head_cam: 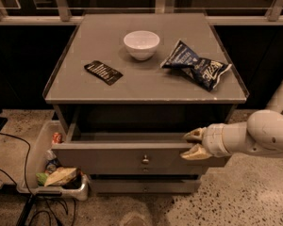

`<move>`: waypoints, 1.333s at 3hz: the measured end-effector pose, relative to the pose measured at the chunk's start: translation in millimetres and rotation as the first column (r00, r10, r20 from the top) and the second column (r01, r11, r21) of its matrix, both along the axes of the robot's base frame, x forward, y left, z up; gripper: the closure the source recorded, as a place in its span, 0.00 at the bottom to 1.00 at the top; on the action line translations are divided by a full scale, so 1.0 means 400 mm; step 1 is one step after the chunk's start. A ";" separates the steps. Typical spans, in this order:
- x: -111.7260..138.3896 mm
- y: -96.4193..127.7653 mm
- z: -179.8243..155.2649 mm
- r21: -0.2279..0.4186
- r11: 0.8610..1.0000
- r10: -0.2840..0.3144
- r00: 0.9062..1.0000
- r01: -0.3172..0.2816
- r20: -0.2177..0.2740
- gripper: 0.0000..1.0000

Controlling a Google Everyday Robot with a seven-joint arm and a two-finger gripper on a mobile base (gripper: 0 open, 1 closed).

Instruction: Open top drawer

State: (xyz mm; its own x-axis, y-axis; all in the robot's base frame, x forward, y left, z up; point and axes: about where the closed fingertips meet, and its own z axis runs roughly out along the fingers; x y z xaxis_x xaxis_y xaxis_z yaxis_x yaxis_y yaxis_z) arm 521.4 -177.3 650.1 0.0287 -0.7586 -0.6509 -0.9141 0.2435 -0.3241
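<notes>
- Here the gripper [194, 144] sits at the right end of the top drawer [118, 157], one pale finger behind the front panel's upper edge and the other in front of it
- The fingers stand a little apart with the panel's lip between them; they look clamped on it, though the contact itself is hard to make out from this angle
- The white, rounded arm [269, 135] reaches in from the right, low and roughly level with the drawer front
- The top drawer stands partly out of the cabinet, and a strip of its grey interior shows behind the front
- The small round metal knob [145, 159] at the centre of the front is untouched, well apart from the gripper
- To do the pull well, I judge the hand should draw straight out along the runners; an off-centre hold like this one could skew the drawer and make it bind, so a slow, even pull suits
- The front is flat, matt grey and plain, likely smooth board; a slimmer lower drawer [144, 186] sits shut beneath it
- On the cabinet top [146, 86], flat and dull grey, rest a glossy white bowl [141, 44], a crinkled blue crisp bag [197, 67] and a flat black packet [103, 72]
- A pale plastic bin [32, 161] with rubbish stands on the speckled floor just beside the cabinet's left
</notes>
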 end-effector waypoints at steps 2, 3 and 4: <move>-0.007 -0.003 -0.001 0.001 1.000 -0.001 1.000 0.001 -0.001 1.00; -0.007 -0.003 -0.001 0.001 1.000 -0.001 1.000 0.001 -0.001 0.82; -0.007 -0.003 -0.001 0.001 1.000 -0.001 1.000 0.001 -0.001 0.58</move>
State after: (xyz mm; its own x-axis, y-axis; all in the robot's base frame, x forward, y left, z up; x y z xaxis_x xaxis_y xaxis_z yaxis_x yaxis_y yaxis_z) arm 518.8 -178.6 649.6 0.0278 -0.7580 -0.6516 -0.9142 0.2445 -0.3233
